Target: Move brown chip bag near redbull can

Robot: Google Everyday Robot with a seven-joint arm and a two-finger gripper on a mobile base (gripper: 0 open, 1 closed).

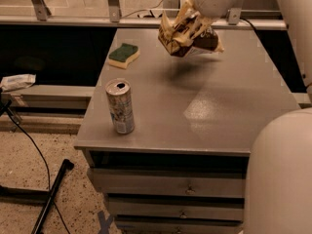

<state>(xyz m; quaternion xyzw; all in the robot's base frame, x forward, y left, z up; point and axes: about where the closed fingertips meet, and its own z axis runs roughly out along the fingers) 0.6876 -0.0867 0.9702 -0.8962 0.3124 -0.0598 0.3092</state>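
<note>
The gripper [194, 19] is holding the brown chip bag [186, 37], fingers clamped, above the far counter [219, 99]; carrying it to the near-left redbull can [120, 107] is remaining.

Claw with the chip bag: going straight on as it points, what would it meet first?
Beyond the brown chip bag it holds, the claw likely meets bare table; depth is unclear.
</note>
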